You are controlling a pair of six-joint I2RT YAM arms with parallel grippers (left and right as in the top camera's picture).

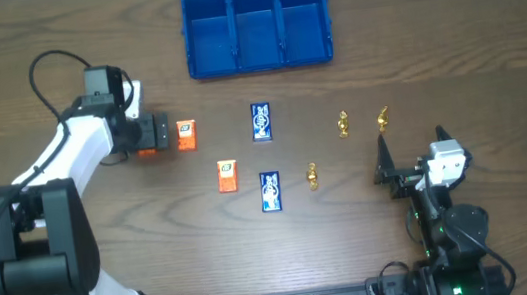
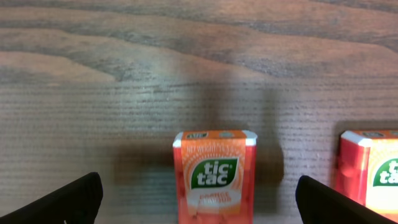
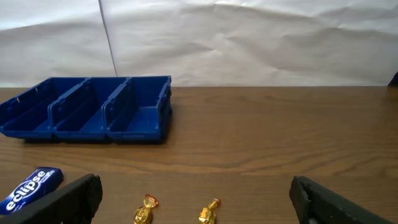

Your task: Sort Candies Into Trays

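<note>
A blue tray (image 1: 257, 29) with three compartments stands at the back middle of the table. My left gripper (image 1: 163, 133) is open and low over the wood, just left of an orange candy box (image 1: 186, 135). In the left wrist view another orange box (image 2: 214, 176) lies between the spread fingers (image 2: 68, 202), apart from both. A third orange box (image 1: 228, 175) (image 2: 373, 171) lies nearer the front. Two blue gum packs (image 1: 260, 122) (image 1: 270, 191) lie in the middle. Three gold wrapped candies (image 1: 343, 124) (image 1: 383, 119) (image 1: 312, 176) sit to the right. My right gripper (image 1: 386, 158) (image 3: 196, 202) is open with nothing in it, at the front right, facing the tray (image 3: 87, 109).
A white wall rises behind the table's far edge in the right wrist view. Bare brown wood lies between the tray and the candies, and along the whole right side.
</note>
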